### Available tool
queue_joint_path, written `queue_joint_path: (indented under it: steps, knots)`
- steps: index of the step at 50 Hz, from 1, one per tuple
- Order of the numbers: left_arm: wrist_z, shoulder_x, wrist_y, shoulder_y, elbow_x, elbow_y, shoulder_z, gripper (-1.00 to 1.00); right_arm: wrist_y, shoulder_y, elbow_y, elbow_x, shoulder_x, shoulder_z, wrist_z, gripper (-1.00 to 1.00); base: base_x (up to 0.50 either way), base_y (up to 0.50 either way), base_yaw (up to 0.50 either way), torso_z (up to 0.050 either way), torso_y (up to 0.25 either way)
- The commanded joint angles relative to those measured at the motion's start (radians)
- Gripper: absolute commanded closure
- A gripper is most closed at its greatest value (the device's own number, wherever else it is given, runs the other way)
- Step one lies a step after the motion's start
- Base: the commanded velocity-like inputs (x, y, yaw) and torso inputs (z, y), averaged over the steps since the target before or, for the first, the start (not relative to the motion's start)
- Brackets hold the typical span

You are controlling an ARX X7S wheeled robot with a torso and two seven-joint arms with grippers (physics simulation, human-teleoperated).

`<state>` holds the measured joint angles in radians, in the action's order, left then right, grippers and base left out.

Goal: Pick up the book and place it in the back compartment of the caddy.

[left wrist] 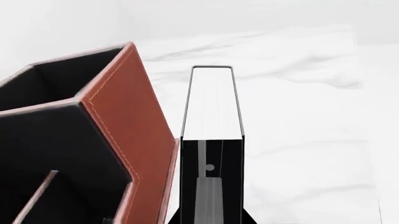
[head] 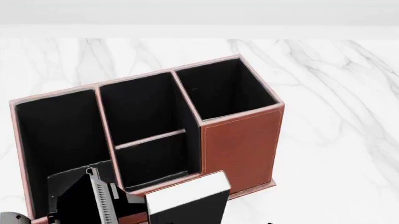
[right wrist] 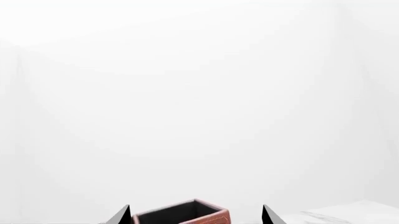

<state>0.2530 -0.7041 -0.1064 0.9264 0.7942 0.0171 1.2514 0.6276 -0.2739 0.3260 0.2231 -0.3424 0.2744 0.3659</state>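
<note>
The left gripper [left wrist: 210, 196] was clamped on the thick black matte book with white page edges [left wrist: 212, 105], held beside the reddish-brown leather-look caddy [head: 240, 144]; transport was underway, I judged; next, carry it over the small middle back compartment [head: 140, 107] and lower.

left end effector [head: 134, 205] clamps book [head: 187, 196] | book in front of caddy [head: 240, 144] front wall | marble table [head: 337, 93]

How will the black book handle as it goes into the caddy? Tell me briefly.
The book looks thick and flat-sided, so it should probably stay stiff rather than flop. Its matte cover suggests a fair hold in the left gripper, which seems to clamp it. It stands beside the caddy, and its bulk may catch on a thin divider.
</note>
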Motion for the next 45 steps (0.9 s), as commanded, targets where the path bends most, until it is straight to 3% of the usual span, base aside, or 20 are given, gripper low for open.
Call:
queue_joint_path:
  steps: [1,25,45]
  knots:
    - [-0.074,-0.083,-0.060,0.049,0.050,0.138,-0.050,1.00,-0.005,0.006,-0.006,-0.003,0.000,0.006,0.002,-1.00,0.00,0.00,0.00,0.000,0.000]
    - [-0.292,-0.143,-0.005,0.050,-0.212,0.224,-0.063,1.00,-0.005,0.011,-0.018,-0.015,0.001,0.017,0.004,-1.00,0.00,0.00,0.00,0.000,0.001]
    - [-0.271,-0.085,0.035,0.042,-0.225,0.095,-0.071,1.00,0.001,0.013,-0.024,-0.026,0.001,0.026,0.005,-1.00,0.00,0.00,0.00,0.000,0.001]
